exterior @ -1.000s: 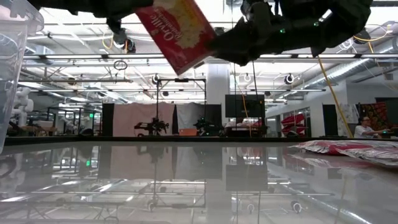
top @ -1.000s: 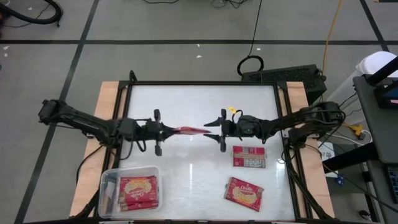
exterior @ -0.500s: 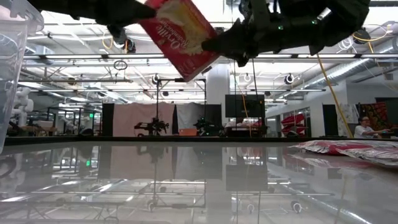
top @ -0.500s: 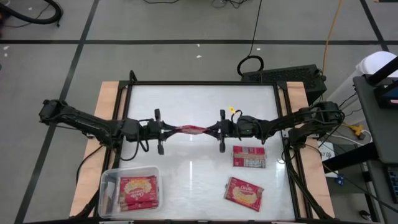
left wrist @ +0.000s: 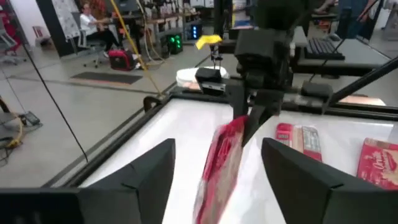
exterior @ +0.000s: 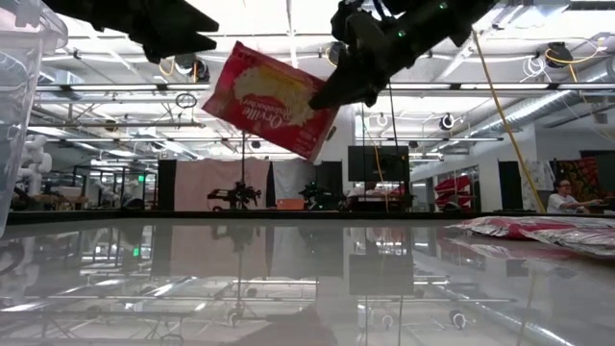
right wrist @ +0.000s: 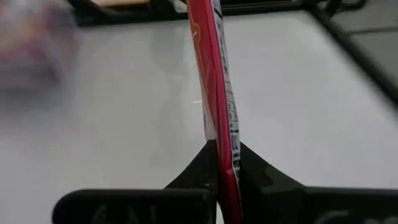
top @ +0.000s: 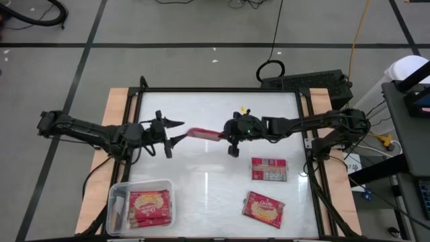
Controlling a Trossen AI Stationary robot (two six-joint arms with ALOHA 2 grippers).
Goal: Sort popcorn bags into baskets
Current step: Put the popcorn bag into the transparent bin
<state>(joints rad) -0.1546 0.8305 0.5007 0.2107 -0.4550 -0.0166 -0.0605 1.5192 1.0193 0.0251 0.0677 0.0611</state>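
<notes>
One red popcorn bag (top: 203, 134) hangs in the air over the middle of the table, standing on edge; the low view shows its yellow picture side (exterior: 277, 96). My right gripper (top: 227, 136) is shut on its right end. My left gripper (top: 177, 132) is open just left of the bag, its fingers (left wrist: 146, 168) on either side of the bag's free end (left wrist: 214, 180) without touching it. The clear basket (top: 117, 198) stands at the near left corner with red bags (top: 148, 206) lying flat inside. My right gripper pinches the bag's end nearest the table's right side (right wrist: 219, 142) between its two fingers (right wrist: 193, 168), one on each flat face. The fingers come from the right, slanting down. The bag is lifted clear, on edge, and sticks out tilted toward the left arm.
Two more popcorn bags lie flat on the table's near right part, one printed side up (top: 269, 169), one picture side up (top: 263, 207); they show low at the right in the low view (exterior: 548, 231). The basket's wall (exterior: 19, 106) fills that view's left edge.
My right gripper has shut on the bag's right end and taken hold, then tipped and sunk a little. My left gripper has opened, let go of the bag and drawn back toward the table's left edge. The bag has swung from a steep tilt to a flatter one.
</notes>
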